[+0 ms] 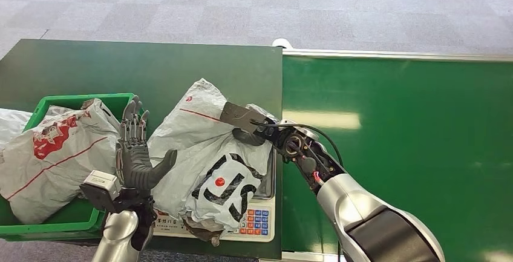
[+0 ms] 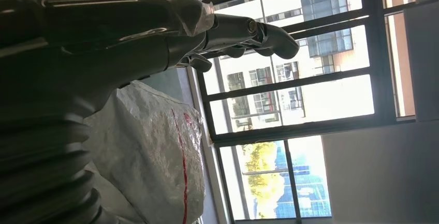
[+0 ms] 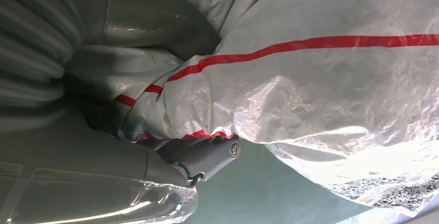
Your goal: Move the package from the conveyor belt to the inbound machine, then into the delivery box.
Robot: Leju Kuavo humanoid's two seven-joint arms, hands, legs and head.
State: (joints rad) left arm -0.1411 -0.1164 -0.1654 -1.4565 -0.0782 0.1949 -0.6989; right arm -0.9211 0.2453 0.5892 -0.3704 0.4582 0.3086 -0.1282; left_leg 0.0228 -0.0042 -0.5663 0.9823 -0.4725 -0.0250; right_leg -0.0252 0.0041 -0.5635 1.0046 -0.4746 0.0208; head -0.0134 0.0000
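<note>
Package (image 1: 199, 147), a white plastic bag with a red line and a black-and-white print, lies on the inbound machine (image 1: 257, 219), a scale with coloured buttons at its near edge. It covers most of the scale's plate. My right hand (image 1: 245, 121) is on the far right part of the package; in the right wrist view my thumb (image 3: 155, 22) and a finger (image 3: 207, 154) are pressed into the crumpled plastic from two sides, so I am grasping the bag. My left hand (image 1: 134, 150) stands upright just beside the package, between it and the green delivery box (image 1: 48, 101). Its fingers (image 1: 132, 120) are stretched and apart, holding nothing. Another white bag with red print (image 1: 51, 153) already lies in the box. The green conveyor belt (image 1: 411, 153) is on my right side.
</note>
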